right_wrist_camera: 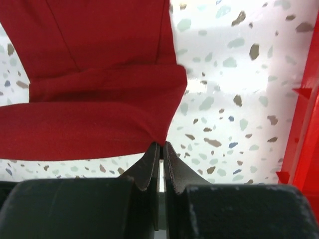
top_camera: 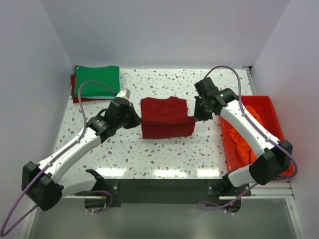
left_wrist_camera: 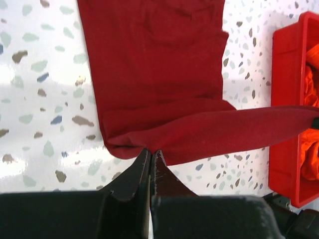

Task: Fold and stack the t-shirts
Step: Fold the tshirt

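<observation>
A dark red t-shirt lies partly folded in the middle of the table. My left gripper is shut on its left edge, and my right gripper is shut on its right edge. The cloth's near band stretches between them over the flat part. In the left wrist view the left gripper pinches the fold of the dark red t-shirt. In the right wrist view the right gripper nips a corner of the dark red t-shirt. A folded green t-shirt rests on another dark red one at the back left.
A rigid red tub stands at the table's right edge with crumpled orange cloth inside; the tub and orange cloth also show in the left wrist view. White walls close in the left, back and right.
</observation>
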You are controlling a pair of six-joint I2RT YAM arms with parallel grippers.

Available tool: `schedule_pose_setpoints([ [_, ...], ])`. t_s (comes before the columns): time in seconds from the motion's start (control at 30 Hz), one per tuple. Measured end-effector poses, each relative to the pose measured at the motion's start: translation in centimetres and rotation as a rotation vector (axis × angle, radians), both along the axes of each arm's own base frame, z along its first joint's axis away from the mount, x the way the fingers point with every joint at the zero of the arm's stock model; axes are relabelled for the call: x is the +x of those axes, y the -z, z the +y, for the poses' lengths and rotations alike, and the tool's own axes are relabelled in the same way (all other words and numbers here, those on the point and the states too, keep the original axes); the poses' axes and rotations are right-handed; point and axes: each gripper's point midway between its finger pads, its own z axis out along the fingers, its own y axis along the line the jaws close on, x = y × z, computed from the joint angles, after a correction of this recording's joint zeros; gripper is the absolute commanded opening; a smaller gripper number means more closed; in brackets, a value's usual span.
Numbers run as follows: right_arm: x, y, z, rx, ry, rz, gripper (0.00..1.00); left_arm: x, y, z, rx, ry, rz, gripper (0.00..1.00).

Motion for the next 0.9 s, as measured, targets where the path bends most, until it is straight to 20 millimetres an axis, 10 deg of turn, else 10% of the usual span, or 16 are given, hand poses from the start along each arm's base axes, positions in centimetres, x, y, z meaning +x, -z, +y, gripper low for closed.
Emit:
schedule_pose_setpoints([
  [0.9, 15.6, 1.7, 1.2, -0.054, -0.012, -0.062, 0.0, 11.8, 2.2, 0.3, -0.071, -0.001, 0.0, 0.0],
])
